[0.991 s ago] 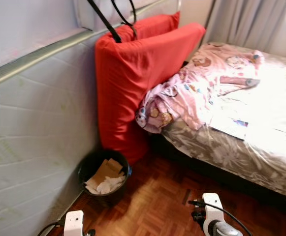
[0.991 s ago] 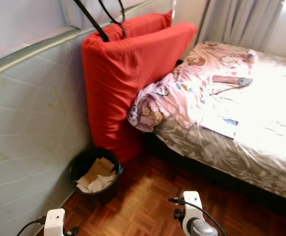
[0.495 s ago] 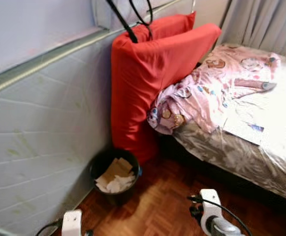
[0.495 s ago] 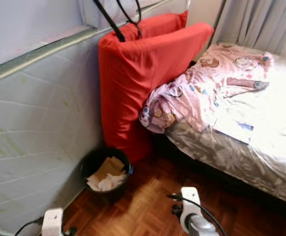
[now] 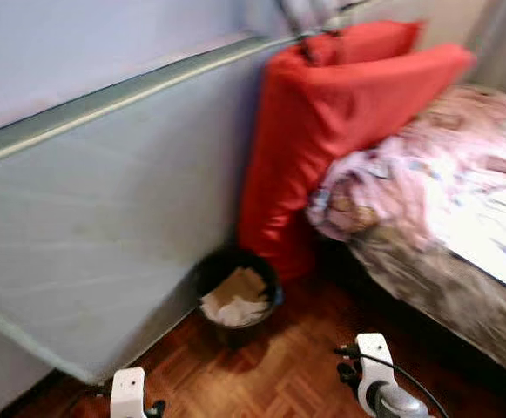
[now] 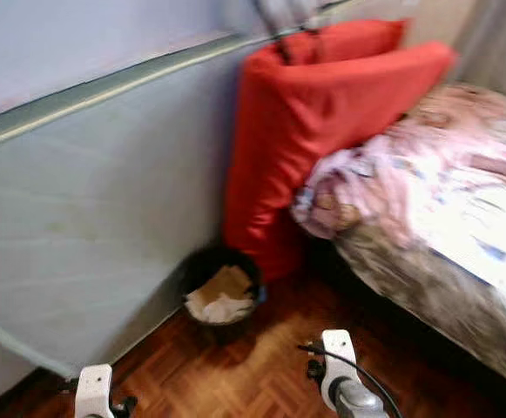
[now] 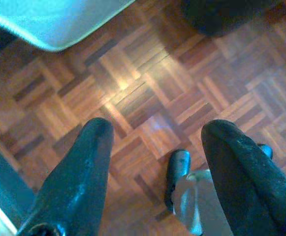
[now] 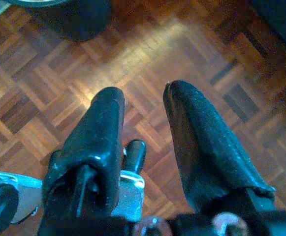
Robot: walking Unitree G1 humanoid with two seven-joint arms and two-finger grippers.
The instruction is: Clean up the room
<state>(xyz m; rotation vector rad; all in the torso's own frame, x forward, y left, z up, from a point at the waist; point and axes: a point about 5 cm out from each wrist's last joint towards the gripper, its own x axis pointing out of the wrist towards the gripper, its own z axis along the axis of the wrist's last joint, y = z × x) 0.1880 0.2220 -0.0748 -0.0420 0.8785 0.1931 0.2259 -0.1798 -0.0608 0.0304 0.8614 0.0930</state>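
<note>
1. Bin (image 5: 236, 293), one, black and part full of paper scraps, sits at lower centre of the head views on the parquet floor (image 5: 296, 374), against the grey mattress (image 5: 122, 226).
2. Left gripper (image 7: 157, 162) hangs wide open and empty; right gripper (image 8: 145, 132) is slightly parted, also empty.
3. Step looks like scanning; next calls for choosing litter.
4. One big folded red cushion stands on the floor by the bed and one pink blanket (image 5: 409, 183) lies on the bed (image 5: 427, 270).
</note>
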